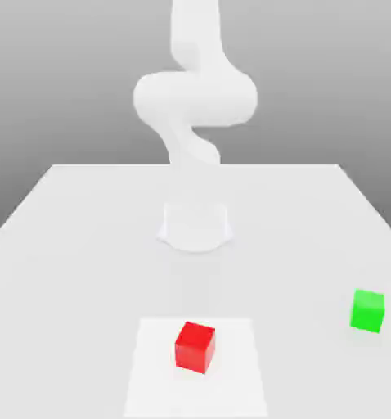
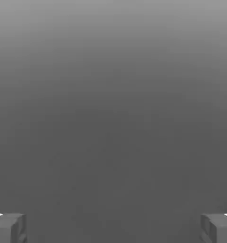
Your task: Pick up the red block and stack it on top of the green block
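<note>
Simulated tabletop, white, seen in the exterior view with the table point(image 1: 84, 245) running back to a grey backdrop.

Arm point(image 1: 195, 98): white, rising from a round base point(image 1: 195, 227) at table centre, bending in an S-shape and passing out of frame at 12 o'clock.

Red block point(image 1: 195, 346): resting on a paler square patch point(image 1: 150, 376) of the table, at 6 o'clock from the base, near the front edge. Turned slightly, one flat face mostly facing the camera. Nothing touching it.

Green block point(image 1: 367, 310): flat on the table at roughly 4 o'clock from the base, toward the exterior view's right. Well apart from the red block, at about 2 to 3 o'clock from it. Nothing on top, nothing touching.

Gripper point(image 2: 113, 228), hand view: two grey fingertips point(image 2: 11, 228) spread wide apart, one at each lower corner of the picture. Nothing held between them; plain grey backdrop beyond, darkening toward the fingertips. Jaws parted fully, clear gap across.

Stack not made: both blocks sitting separately on the table surface.
</note>
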### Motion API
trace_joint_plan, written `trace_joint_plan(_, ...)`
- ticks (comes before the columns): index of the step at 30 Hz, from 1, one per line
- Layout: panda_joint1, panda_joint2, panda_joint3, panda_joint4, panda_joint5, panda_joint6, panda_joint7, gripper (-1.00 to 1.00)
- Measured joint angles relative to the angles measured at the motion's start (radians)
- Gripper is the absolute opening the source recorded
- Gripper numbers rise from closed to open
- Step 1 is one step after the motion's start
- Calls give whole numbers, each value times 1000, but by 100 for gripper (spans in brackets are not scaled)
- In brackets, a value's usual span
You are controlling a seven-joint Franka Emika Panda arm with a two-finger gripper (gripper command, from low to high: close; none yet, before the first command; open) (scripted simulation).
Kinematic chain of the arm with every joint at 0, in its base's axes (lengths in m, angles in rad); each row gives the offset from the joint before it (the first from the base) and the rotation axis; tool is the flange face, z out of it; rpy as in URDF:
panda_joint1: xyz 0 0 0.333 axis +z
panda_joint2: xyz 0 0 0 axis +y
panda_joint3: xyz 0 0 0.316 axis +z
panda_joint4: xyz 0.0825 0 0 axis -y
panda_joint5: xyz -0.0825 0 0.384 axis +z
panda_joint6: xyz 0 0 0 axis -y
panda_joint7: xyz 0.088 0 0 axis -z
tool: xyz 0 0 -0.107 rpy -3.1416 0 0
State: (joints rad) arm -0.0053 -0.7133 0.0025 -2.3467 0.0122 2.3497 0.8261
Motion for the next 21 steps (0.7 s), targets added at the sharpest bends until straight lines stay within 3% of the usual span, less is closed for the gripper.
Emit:
trace_joint_plan(12, -29, 446, 35, -235, 33, 253, 155, 0)
trace_joint_plan(21, -37, 772, 38, -383, -18, 450, 307, 0)
